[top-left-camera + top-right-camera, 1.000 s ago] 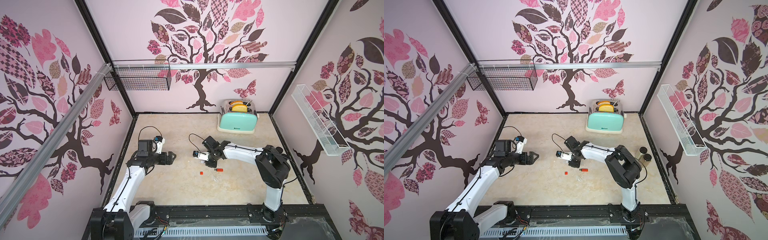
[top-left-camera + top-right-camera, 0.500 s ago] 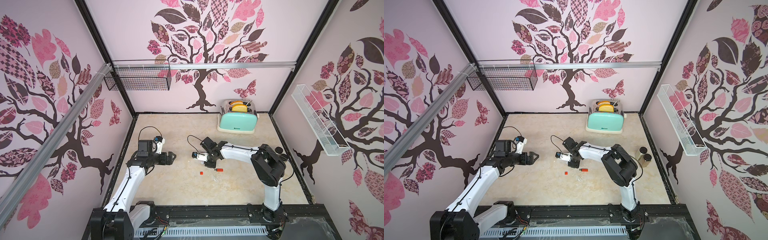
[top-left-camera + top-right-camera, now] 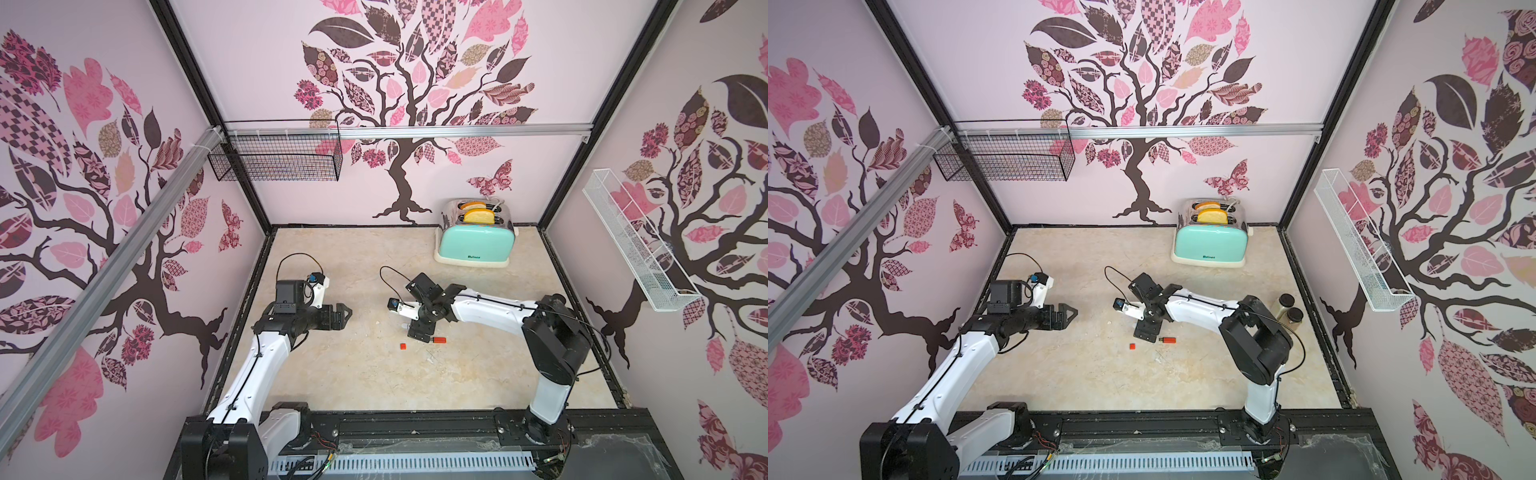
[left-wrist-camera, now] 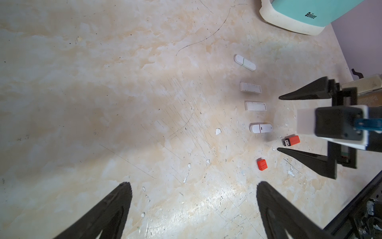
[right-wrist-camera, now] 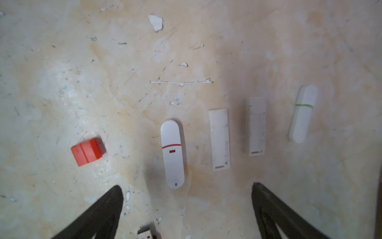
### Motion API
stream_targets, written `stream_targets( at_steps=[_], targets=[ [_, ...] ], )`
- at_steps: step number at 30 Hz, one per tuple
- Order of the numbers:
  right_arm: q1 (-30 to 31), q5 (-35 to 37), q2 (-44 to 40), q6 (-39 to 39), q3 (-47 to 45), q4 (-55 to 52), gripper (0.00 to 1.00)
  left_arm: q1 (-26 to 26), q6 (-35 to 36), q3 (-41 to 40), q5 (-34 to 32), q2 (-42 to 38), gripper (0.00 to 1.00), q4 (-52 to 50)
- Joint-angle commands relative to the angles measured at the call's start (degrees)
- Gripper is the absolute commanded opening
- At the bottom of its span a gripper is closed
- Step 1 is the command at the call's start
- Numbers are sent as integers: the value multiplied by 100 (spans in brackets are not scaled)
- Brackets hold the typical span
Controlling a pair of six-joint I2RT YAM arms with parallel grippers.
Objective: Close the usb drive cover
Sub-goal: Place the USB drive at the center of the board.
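Your red drive is not closed. It lies on the bench with its plug bare, and the red cap sits near it but apart. The four white drives in the row beside it look capped, so I judge this one is all that is left open. Your right pincer hangs over the white drive with the red stripe, spread wide and holding nothing. The left pincer is also spread and empty, well off to the side. The join on the white drive with the red stripe is done: draw the right arm away and leave the red drive and cap as they are.
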Motion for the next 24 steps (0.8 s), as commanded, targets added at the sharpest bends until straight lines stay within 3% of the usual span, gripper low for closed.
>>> stream_targets(
  at_steps=[1, 6, 10, 13, 15, 21, 24],
  targets=[
    [2, 392, -408, 361, -193, 399, 99, 26, 8, 55, 51, -17, 98, 1],
    [-3, 1127, -736, 1127, -443, 931, 99, 26, 20, 44, 66, 14, 98, 40],
    [-19, 1820, -892, 1635, -190, 537, 99, 35, 16, 92, -14, 6, 98, -9],
    [-16, 2165, -1291, 1868, -767, 1100, 99, 37, 28, 57, 99, 39, 98, 13],
    [-14, 2369, -1281, 2172, -712, 721, 99, 35, 29, 100, 61, 31, 98, -22],
    [-16, 1721, -1297, 2922, -612, 162, 99, 35, 20, 120, 73, 82, 98, -11],
    [-25, 1349, -1069, 2913, -585, -18, 99, 35, 20, 66, 98, 62, 98, 51]
  ],
)
